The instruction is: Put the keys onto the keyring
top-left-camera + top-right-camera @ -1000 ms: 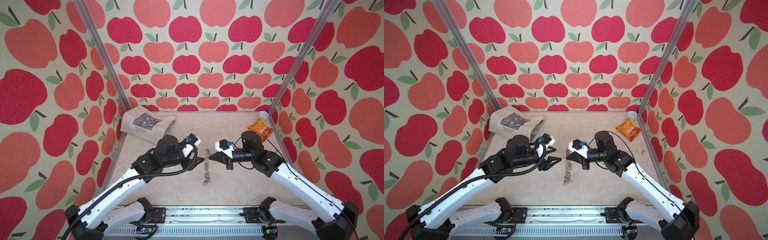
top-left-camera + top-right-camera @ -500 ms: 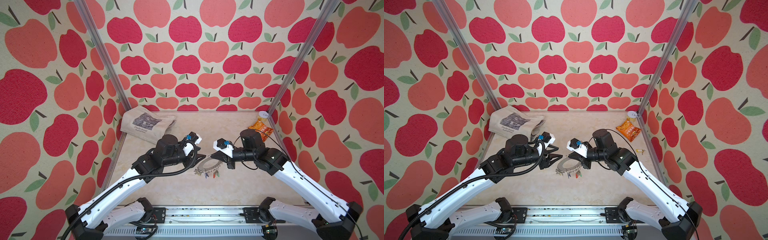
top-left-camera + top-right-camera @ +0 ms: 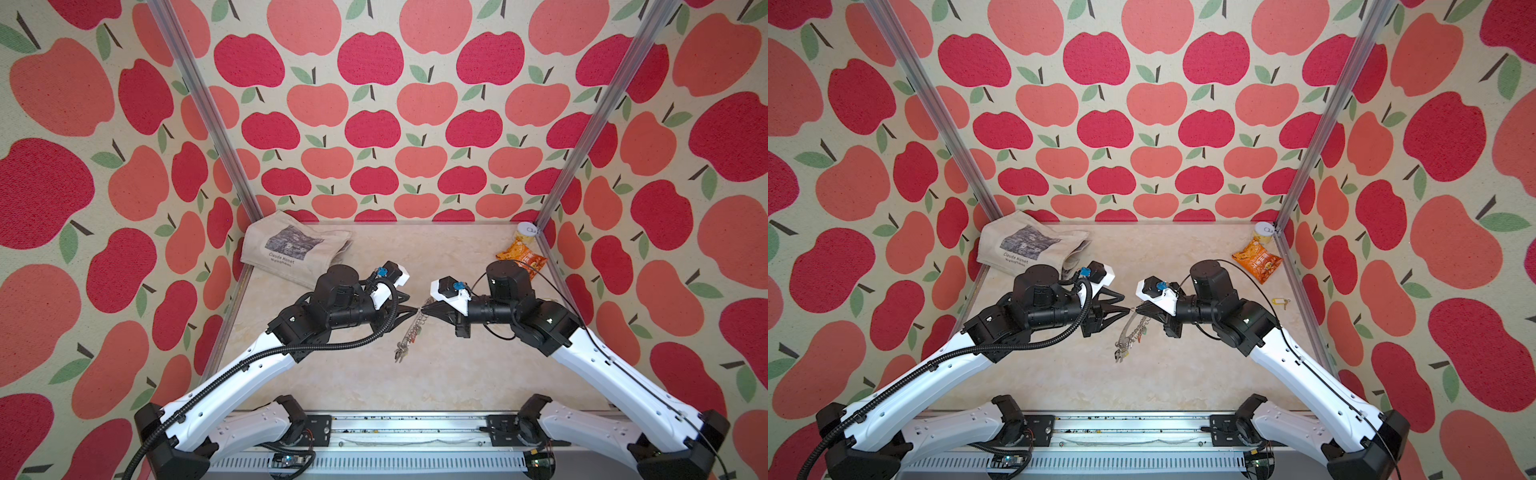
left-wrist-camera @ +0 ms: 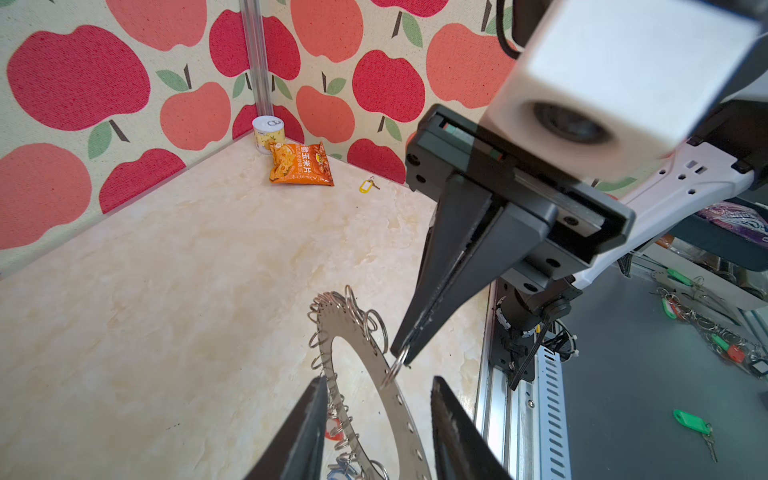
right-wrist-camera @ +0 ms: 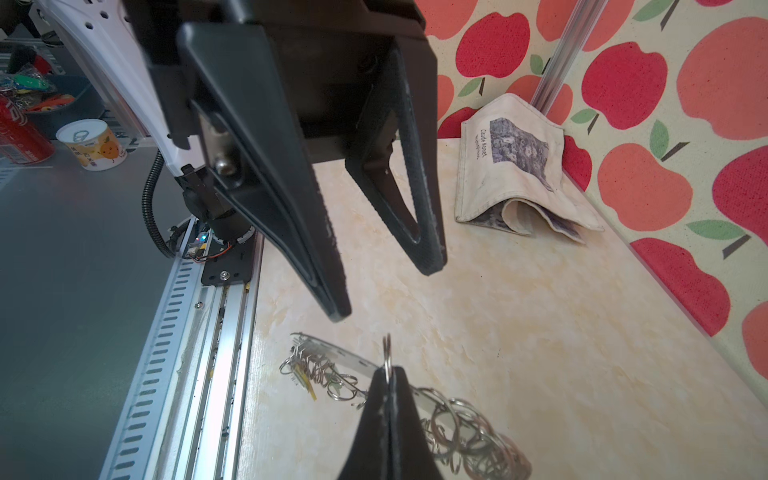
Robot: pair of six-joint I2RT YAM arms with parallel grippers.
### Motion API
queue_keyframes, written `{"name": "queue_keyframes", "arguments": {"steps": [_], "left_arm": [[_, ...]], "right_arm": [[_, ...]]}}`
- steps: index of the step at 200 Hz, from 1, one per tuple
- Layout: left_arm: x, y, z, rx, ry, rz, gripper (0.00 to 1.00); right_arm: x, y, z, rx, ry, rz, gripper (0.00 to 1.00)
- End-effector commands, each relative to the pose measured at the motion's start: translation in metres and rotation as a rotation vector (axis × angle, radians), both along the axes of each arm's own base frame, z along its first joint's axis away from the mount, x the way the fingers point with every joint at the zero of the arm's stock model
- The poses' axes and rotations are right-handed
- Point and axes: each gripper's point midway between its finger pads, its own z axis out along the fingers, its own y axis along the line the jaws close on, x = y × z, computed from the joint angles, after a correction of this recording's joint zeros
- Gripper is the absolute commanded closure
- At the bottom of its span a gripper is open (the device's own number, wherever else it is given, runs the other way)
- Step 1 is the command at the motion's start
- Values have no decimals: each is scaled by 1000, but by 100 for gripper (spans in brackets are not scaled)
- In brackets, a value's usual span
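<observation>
The keyring (image 3: 410,330) (image 3: 1133,330) is a flat grey plate rimmed with wire loops. It hangs slanted above the table from my right gripper (image 3: 424,308) (image 3: 1136,309) (image 5: 387,374), which is shut on one loop. Several keys (image 3: 401,353) (image 5: 303,374) dangle at its low end; a red tag (image 4: 332,430) shows. My left gripper (image 3: 412,303) (image 3: 1125,304) (image 4: 378,380) is open, its fingers standing just short of the right gripper's tips (image 4: 403,357), pinching nothing. Another key with a yellow tag (image 3: 1280,302) (image 4: 368,185) lies by the right wall.
A folded cloth bag (image 3: 291,253) lies at the back left. An orange snack packet (image 3: 521,259) and a small can (image 3: 527,232) sit in the back right corner. A metal rail (image 3: 374,432) runs along the front edge, with both arm bases on it.
The keyring hung straight down, swung out nearly flat towards the left gripper, and now hangs slanted. The left jaws have narrowed. The right gripper stayed shut.
</observation>
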Motion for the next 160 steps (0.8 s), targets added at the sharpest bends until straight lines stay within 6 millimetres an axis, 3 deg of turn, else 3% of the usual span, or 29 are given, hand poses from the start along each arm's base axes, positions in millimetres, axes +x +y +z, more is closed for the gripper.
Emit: {"name": "queue_keyframes", "arguments": {"steps": [1,76,137,160], "left_arm": [[-8,-1,28,-77,-47,-26,57],[-13,2,47,-156,-84,-41,58],[-7,3,41,-200,-62,-47,53],[-5,2,48,-222,-77,-59,52]], "right_arm": [[-3,2,31,154,-27,14,100],[-1,-10,59,483,9,62,100],[-8,-16,79,630,20,149,100],[-10,-16,83,654,28,173,100]]}}
